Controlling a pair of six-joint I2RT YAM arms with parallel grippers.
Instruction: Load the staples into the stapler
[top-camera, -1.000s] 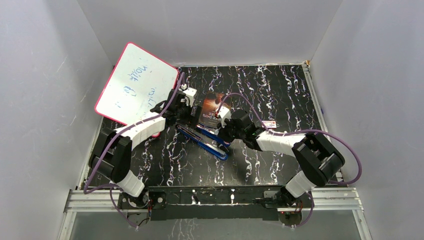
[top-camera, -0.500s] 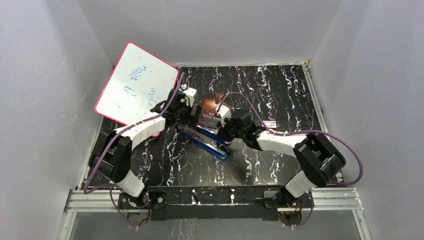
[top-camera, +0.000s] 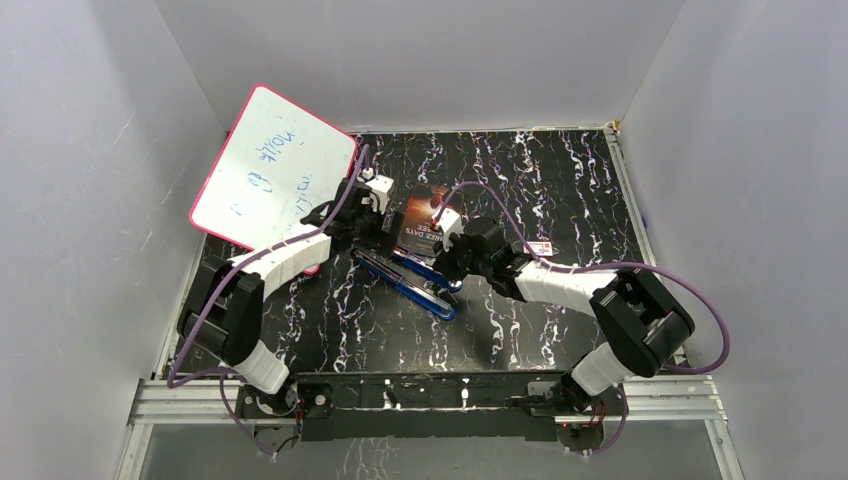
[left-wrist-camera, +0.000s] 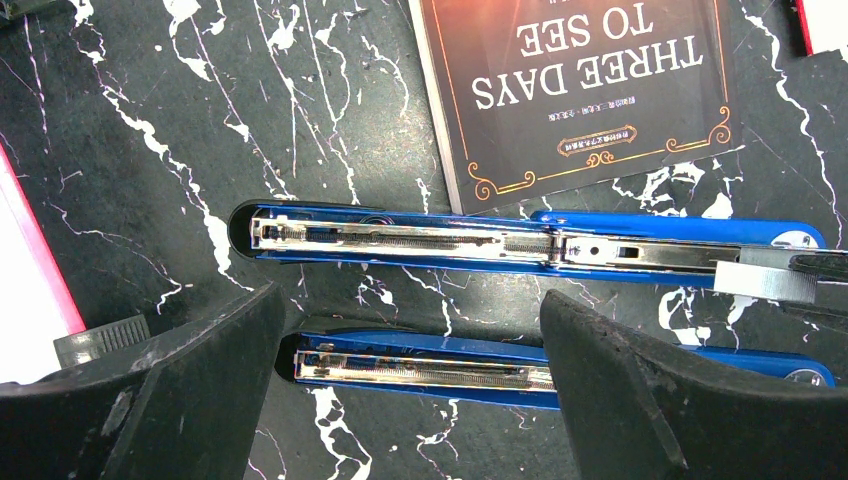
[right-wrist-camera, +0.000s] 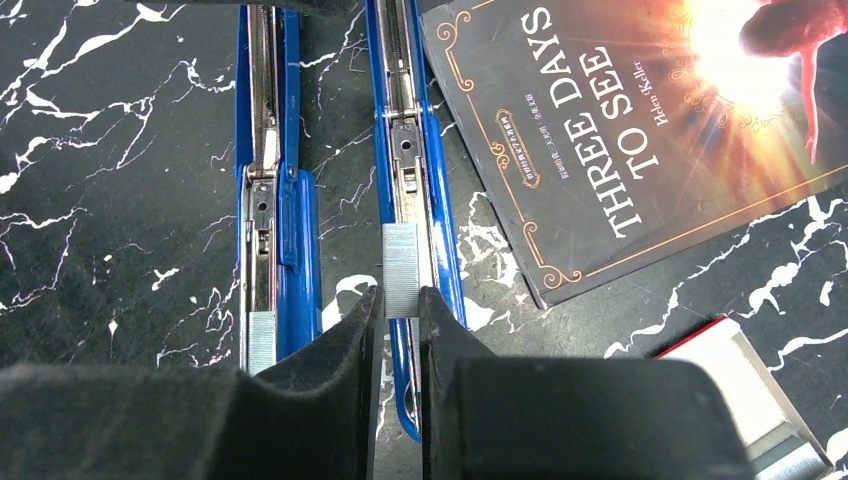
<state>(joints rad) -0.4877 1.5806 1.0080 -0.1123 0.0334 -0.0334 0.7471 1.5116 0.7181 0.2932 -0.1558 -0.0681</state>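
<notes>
right gripper (right-wrist-camera: 400, 300) is pinching the staples (right-wrist-camera: 401, 265). the strip sits over the open metal channel of the blue stapler (right-wrist-camera: 443, 240), near its end, contact unclear. second blue stapler (right-wrist-camera: 300, 230) at 9 o'clock of it, book (right-wrist-camera: 640, 130) at 2 o'clock. left gripper (left-wrist-camera: 412, 340) spread wide, straddling the second blue stapler.

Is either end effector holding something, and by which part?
The right end effector pinches the short silvery-grey metal staple strip at its near end. The left end effector holds nothing.
</notes>
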